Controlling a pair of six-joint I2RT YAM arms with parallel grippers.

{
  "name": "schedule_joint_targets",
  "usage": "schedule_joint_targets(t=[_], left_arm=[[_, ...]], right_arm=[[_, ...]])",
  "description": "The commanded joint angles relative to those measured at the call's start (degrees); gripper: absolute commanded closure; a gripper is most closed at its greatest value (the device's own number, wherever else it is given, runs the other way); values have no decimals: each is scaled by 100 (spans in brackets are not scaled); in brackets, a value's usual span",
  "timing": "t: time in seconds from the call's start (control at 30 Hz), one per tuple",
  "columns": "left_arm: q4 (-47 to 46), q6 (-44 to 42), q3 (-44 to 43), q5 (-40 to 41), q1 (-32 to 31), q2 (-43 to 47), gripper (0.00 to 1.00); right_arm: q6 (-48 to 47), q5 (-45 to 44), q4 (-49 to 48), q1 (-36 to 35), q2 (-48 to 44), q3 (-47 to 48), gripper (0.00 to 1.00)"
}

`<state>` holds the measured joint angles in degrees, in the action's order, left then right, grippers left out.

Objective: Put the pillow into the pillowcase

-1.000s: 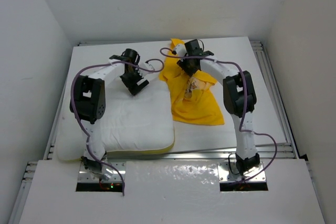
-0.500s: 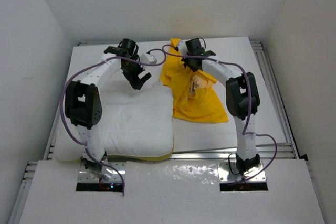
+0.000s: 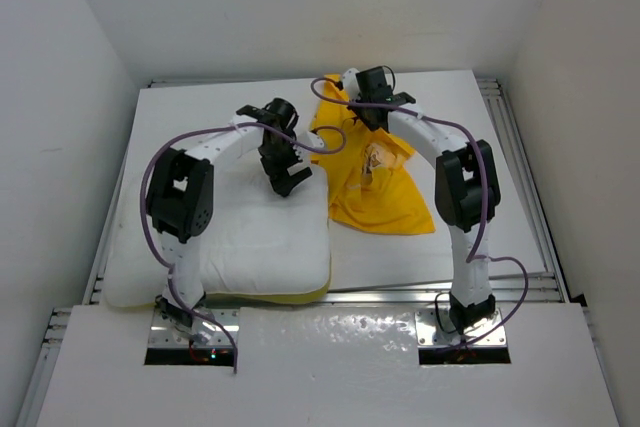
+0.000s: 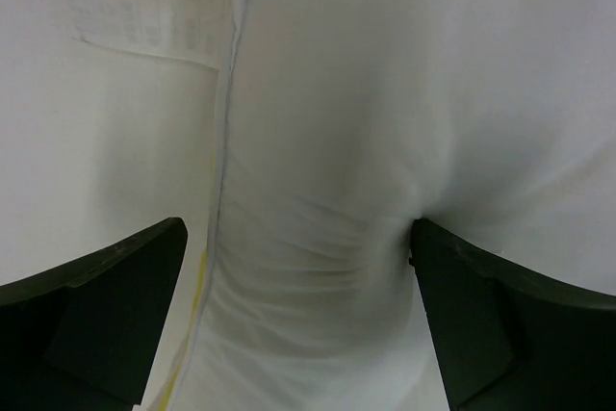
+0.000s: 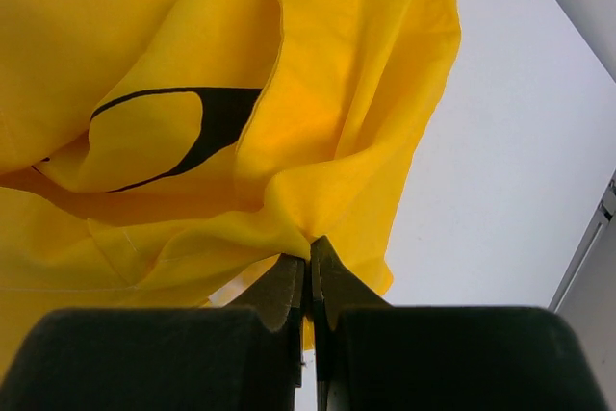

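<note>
The white pillow (image 3: 250,232) lies on the left half of the table, puffy and flat. My left gripper (image 3: 288,177) hangs over its far right corner, open. In the left wrist view the pillow (image 4: 385,93) fills the space between the wide-apart fingers (image 4: 500,324); the right finger dents the fabric, and the left gripper (image 4: 298,262) holds nothing. The yellow pillowcase (image 3: 378,192) lies crumpled to the pillow's right. My right gripper (image 3: 372,115) sits at its far edge. In the right wrist view the right gripper (image 5: 310,249) is shut on a fold of the pillowcase (image 5: 192,93).
A metal rail (image 3: 522,182) runs along the table's right side, and another along the near edge. White walls close in on three sides. Purple cables loop beside both arms. A thin yellow strip (image 3: 275,294) shows under the pillow's near edge.
My left gripper has swung right and nearer, from beyond the pillow onto its far right corner, opening wider. My right gripper has shut on the pillowcase's edge and pulled it slightly farther back.
</note>
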<state>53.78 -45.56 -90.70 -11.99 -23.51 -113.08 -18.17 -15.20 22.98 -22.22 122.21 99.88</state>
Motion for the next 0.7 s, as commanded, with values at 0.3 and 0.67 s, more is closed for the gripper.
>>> schedule_joint_targets(t=[0.3, 0.67], left_arm=[[458, -129, 61, -295, 83, 197, 100], [475, 425, -624, -480, -365, 1745, 100]], right_arm=[[507, 52, -163, 33, -119, 392, 100], [2686, 641, -979, 24, -145, 1086, 100]])
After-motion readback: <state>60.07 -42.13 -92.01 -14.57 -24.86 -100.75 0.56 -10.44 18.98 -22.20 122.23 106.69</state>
